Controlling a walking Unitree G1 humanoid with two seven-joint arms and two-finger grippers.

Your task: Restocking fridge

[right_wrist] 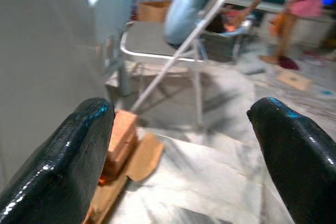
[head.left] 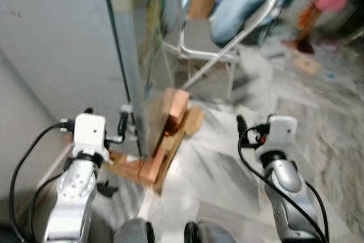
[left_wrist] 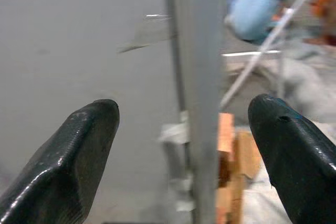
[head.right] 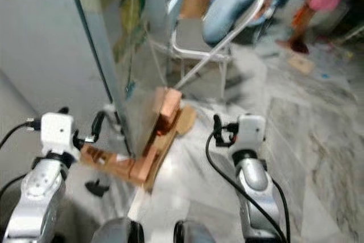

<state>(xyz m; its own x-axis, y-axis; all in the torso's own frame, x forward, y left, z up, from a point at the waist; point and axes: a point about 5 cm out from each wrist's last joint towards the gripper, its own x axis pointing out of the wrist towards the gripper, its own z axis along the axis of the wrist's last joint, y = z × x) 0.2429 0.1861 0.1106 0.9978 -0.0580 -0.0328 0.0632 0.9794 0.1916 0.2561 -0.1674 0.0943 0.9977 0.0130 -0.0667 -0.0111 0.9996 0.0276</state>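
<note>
From my left gripper (left_wrist: 184,145), fingers spread wide, the fridge (head.left: 62,55) stands close at twelve o'clock, its vertical door edge centred between them, while my right gripper (right_wrist: 184,150), equally spread, has it at ten, farther off.

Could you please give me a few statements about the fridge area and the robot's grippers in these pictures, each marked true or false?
1. The tall grey fridge rests on brown bricks and wooden blocks. True.
2. The left gripper is clamped shut on the fridge's edge. False: its black fingers are spread apart, with the edge showing between them.
3. A folding metal chair stands beyond the fridge on the grey marble floor. True.
4. The right gripper holds a bottle. False: it is open and holds nothing.
5. A pale blue cushion lies on the chair. True.
</note>
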